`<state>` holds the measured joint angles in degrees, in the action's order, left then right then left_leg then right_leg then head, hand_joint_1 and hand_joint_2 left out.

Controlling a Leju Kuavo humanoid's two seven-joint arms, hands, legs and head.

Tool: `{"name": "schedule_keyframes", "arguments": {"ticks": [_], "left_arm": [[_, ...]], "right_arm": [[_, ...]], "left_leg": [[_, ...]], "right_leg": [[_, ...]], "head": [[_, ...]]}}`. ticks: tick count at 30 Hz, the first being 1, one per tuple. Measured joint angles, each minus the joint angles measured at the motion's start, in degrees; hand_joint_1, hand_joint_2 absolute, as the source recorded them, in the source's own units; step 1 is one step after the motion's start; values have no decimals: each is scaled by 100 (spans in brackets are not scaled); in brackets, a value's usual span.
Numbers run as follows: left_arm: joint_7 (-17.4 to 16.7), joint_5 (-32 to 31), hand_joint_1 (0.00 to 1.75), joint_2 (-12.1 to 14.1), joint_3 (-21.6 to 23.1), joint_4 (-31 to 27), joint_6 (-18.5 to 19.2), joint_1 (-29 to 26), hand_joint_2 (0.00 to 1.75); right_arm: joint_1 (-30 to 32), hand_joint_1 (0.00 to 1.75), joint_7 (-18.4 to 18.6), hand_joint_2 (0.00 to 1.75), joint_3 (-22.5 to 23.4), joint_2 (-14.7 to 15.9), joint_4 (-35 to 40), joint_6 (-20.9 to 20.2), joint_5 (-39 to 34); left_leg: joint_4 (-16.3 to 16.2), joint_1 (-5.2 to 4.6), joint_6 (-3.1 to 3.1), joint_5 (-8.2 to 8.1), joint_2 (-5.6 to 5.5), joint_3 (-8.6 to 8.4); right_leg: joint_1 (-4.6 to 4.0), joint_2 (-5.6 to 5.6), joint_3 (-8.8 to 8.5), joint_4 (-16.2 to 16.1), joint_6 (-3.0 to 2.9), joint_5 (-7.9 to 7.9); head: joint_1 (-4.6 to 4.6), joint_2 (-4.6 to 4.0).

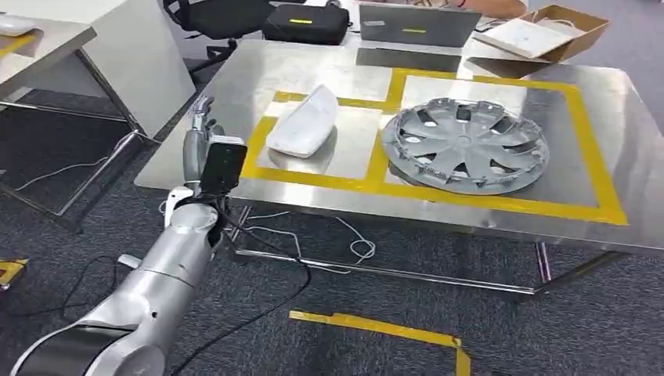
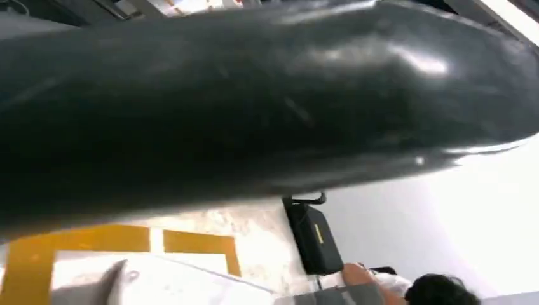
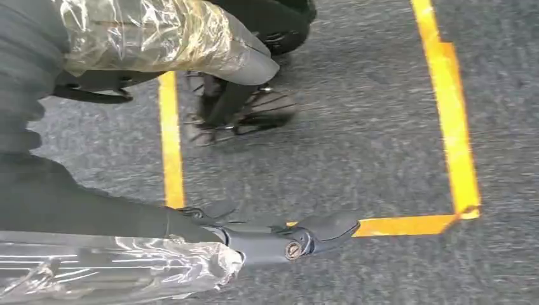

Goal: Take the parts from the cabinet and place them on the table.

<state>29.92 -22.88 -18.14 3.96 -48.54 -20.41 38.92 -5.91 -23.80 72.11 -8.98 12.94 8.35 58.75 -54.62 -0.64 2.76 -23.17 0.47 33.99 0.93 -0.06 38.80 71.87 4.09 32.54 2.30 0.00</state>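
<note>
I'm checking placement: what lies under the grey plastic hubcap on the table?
The grey plastic hubcap rests on the steel table inside the right box of yellow tape, its left rim over the dividing strip. The surface beneath it is hidden.

Brushed-steel table [image 1: 313,63]; glossy plastic hubcap [image 1: 465,144]

A steel table [image 1: 313,66] with a reflective top stands on dark grey carpet [image 1: 438,290], its surface marked with yellow tape [image 1: 485,202] forming two adjoining rectangles. More yellow tape [image 1: 376,325] lies on the carpet in front of the table. A white cable [image 1: 356,243] trails beneath it. To the left stands a white desk [image 1: 117,47] on thin metal legs. Behind the table – a black office chair [image 1: 215,16], a black bag [image 1: 305,23], a grey laptop [image 1: 419,25] and an open cardboard box [image 1: 548,31].
</note>
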Motion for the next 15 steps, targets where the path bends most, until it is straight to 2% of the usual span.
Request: {"name": "schedule_keyframes", "arguments": {"ticks": [1, 2, 3, 4, 5, 6, 7, 8, 9, 10, 11, 12, 13, 14, 15], "left_arm": [[0, -2, 0, 0, 0, 11, -6, -2, 0], [0, -11, 0, 2, 0, 13, -11, -2, 0], [2, -18, 0, 2, 0, 13, -15, 1, 0], [9, -33, 0, 4, 0, 13, -17, 13, 0], [13, -37, 0, 2, 0, 13, -17, 16, 0], [13, -46, 0, 4, 2, 13, -17, 22, 0], [13, -50, 0, 4, 2, 15, -17, 9, 0], [13, -50, 0, 9, 0, 17, -17, 0, 0], [13, -50, 0, 13, 0, 15, -17, 3, 0], [13, -52, 0, 20, -2, 15, -17, 4, 0], [13, -52, 0, 22, -2, 15, -17, 1, 0], [13, -52, 0, 24, -2, 17, -17, 0, 0], [13, -52, 0, 28, -2, 24, -17, -3, 0], [13, -52, 0, 33, -2, 28, -17, -11, 0], [13, -52, 0, 37, -2, 28, -17, -17, 0]], "right_arm": [[0, 0, 0, 175, 0, 2, 0, 0, 0], [-4, 0, 0, 175, 0, 7, 0, 0, 0], [-12, 0, 0, 175, 0, 7, 0, 0, 0], [-23, 0, -2, 175, 0, 7, 0, -5, 2], [-32, 0, -4, 175, -2, 7, 0, -5, 2], [-29, 0, -4, 175, -2, 7, 0, -5, 2], [-15, 0, -4, 175, -2, 7, 0, -5, 0], [-4, 0, -4, 175, -2, -2, -4, -5, 0], [-9, 0, -2, 175, 0, 4, -2, -5, 0], [-9, 0, -4, 175, 0, 4, -2, -5, 0], [-8, 0, -4, 175, 0, 4, -2, -2, 0], [-8, 0, -4, 175, 0, 4, -2, -5, 0], [-9, 0, -4, 175, -2, 4, -2, -5, 0], [-10, 0, -4, 175, 0, 4, -2, -5, 0], [-8, 0, -4, 175, 0, 4, -2, -2, 0]], "left_leg": [[-15, 6, -20, 50, 0, 80], [-33, 13, -48, 97, -1, 148], [-55, 8, -80, 136, -3, 189], [-75, -24, -108, 167, -3, 249], [-79, -27, -136, 239, -1, 272], [-83, -20, -155, 296, 1, 299], [-79, -13, -176, 342, 0, 308], [-84, -16, -207, 325, -12, 346], [-177, -1, -262, 110, -25, 396], [-465, 11, -294, -218, -25, 483], [-951, 28, -326, -597, -27, 606], [-1403, 37, -341, -864, -26, 708], [-1796, 42, -344, -1005, -26, 776], [-1942, 43, -339, -954, -26, 748], [-1865, 43, -314, -780, -27, 609]], "right_leg": [[13, -1, -269, -361, 6, -229], [24, -3, -610, -854, 11, -382], [37, -3, -934, -1298, 17, -370], [21, 6, -1186, -1658, 13, -311], [20, 25, -1194, -1744, -37, -267], [11, 35, -1148, -1722, -57, -280], [-10, 38, -1115, -1694, -103, -310], [32, 18, -1065, -1712, -189, -378], [32, 8, -1012, -1707, -244, -419], [28, 3, -947, -1695, -305, -469], [17, 0, -870, -1692, -335, -528], [7, -4, -800, -1688, -348, -585], [-1, -5, -723, -1686, -358, -638], [-11, -5, -643, -1684, -359, -691], [-23, -4, -565, -1676, -356, -744]], "head": [[-2, 0], [-2, 0], [-5, 0], [-13, 0], [13, 0], [11, 0], [9, 0], [0, 0], [18, 0], [48, 0], [57, 0], [52, 0], [54, 0], [57, 0], [57, 0]]}}
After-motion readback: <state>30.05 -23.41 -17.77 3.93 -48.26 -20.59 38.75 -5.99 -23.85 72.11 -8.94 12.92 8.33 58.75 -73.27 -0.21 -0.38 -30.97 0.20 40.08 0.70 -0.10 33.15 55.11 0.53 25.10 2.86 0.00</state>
